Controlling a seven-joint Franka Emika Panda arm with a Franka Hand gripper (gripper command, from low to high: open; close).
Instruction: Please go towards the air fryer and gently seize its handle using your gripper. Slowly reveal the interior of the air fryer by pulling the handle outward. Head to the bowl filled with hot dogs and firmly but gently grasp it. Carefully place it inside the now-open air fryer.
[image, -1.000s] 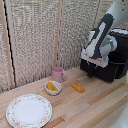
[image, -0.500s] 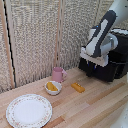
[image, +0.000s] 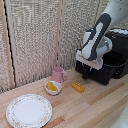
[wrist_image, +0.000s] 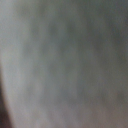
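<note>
Stood at the exterior view's right: the air fryer (image: 111, 61), glossy black, its drawer apparently drawn partway out toward the table's middle, though hard to confirm in the dark mass. Judged, then, as somewhere in the opening step, with the pull either under way or near its end.

Hung down against the drawer front: the gripper (image: 86, 73) below its white block. Handle hidden behind that block; contact with it likely but not visible. State of the jaws: impossible to tell, fingers lost against the black appliance. Nothing gained from the wrist view, a grey blur only.

Lay near the front at the exterior view's left: a large patterned plate (image: 28, 110), bare.

Sat well apart from the fryer, just beyond the plate: the bowl (image: 53, 88), white, untouched on the wooden table (image: 95, 107), with a pink mug (image: 58, 74) just behind it.

Rested between bowl and fryer: a flat orange piece (image: 77, 87).

Lay in the bowl: the hot dogs (image: 51, 87), seen as a single yellow piece.

Left to do: grasping the bowl and placing it inside.
</note>
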